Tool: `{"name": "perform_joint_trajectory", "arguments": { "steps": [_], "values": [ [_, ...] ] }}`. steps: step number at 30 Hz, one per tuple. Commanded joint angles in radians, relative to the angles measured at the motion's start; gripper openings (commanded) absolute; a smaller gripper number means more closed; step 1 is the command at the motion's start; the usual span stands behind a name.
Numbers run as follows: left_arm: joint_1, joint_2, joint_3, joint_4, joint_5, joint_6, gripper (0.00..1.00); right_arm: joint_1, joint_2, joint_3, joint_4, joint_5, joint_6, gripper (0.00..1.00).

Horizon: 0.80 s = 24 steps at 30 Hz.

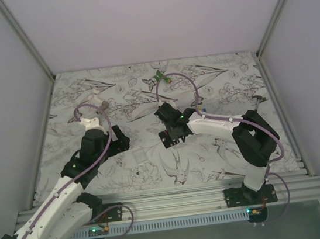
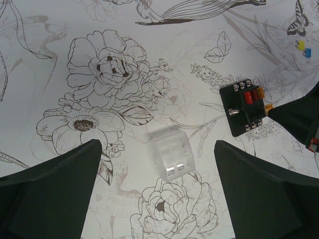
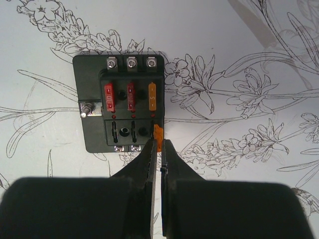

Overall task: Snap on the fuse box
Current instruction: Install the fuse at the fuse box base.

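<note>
right gripper (image 3: 159, 151) pinches one orange fuse (image 3: 158, 135) at fuse box (image 3: 90, 127) edge; box holds two red fuses (image 3: 109, 97), one yellow fuse (image 3: 152, 96); left gripper (image 2: 157, 149) spread.

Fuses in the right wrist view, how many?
4: left red fuse, middle red fuse, orange fuse in the fuse box's upper row; second orange fuse in the right gripper's tips.

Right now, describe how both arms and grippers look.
Both arms have white link shells with black joint housings: left arm, right arm. A mauve cable loops along each. Small green lights glow at the black bases. The left fingers are broad matte black wedges; the right fingers are black and taper to thin tips.
</note>
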Motion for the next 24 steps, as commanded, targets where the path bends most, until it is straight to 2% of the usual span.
{"name": "perform_joint_trajectory", "arguments": {
  "steps": [1, 18, 24],
  "values": [
    [0.007, -0.010, 0.020, -0.022, 0.006, -0.002, 1.00, 0.015, 0.048, 0.031, -0.023, -0.004, -0.017, 0.00],
    [0.007, -0.001, 0.021, -0.021, 0.007, -0.003, 1.00, 0.059, 0.146, 0.067, -0.122, 0.028, -0.066, 0.00],
    [0.007, -0.002, 0.023, -0.022, 0.010, -0.003, 1.00, 0.058, 0.244, 0.168, -0.180, -0.021, -0.100, 0.00]
  ]
}}
